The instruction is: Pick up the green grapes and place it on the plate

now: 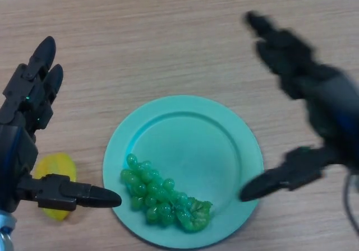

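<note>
Wooden tabletop (168, 38) with a light grain filled the whole head view, and nothing else of the room was visible.

Nearest to the robot, the green grapes (162, 200) lay on the plate (224, 133), in its near-left part, with the bunch running from the left rim toward the near edge. No hand touched them. So the placing seemed to be done, and I judged the step in hand to be the retreat of the arms.

At the near left, a small yellow fruit (55, 194) lay on the table beside the plate, partly hidden under the left hand (25, 122). This hand was open, with its thumb stretched toward the plate rim and its fingers pointing to the far side. It held nothing.

On the right, the right hand (314, 100) hung over the right rim of the plate, also open and empty, with the thumb reaching over the near-right edge and the fingers spread far and up. How high it was over the plate I could not tell.

To finish well, the right hand should be kept up clear of the plate as it goes away to the right, so the thumb does not catch the rim and drag the plate. The left thumb should keep off the rim and off the yellow fruit. The grapes lay close to the edge, so any knock on the plate could roll them off.
</note>
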You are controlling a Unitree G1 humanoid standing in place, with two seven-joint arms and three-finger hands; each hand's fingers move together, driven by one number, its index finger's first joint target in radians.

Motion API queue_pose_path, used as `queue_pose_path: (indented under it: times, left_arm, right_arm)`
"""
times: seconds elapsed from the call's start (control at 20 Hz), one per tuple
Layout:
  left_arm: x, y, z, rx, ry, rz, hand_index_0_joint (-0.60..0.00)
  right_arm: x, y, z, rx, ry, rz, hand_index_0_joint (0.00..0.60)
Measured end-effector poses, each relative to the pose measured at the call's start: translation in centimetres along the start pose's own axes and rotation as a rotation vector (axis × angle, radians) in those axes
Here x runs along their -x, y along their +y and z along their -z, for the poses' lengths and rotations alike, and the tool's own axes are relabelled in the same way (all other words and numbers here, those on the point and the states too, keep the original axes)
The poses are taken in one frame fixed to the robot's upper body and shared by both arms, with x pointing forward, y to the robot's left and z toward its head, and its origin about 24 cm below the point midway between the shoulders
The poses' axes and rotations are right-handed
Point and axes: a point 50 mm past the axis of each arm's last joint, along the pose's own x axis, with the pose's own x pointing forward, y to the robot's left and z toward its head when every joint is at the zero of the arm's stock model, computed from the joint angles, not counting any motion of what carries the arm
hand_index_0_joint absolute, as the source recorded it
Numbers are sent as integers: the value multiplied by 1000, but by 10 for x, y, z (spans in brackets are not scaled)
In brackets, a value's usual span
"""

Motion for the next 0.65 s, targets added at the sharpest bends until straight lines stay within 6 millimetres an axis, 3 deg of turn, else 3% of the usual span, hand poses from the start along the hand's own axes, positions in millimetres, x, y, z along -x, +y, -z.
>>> queue_pose_path:
  times: [0.25, 0.65]
  left_arm:
    - [-1, 0, -7, -9, -31, 2, 0]
    - [0, -2, -22, -22, -80, 7, 0]
  right_arm:
    - [16, -3, 8, -101, 23, 19, 0]
    - [15, -4, 5, -91, 10, 36, 0]
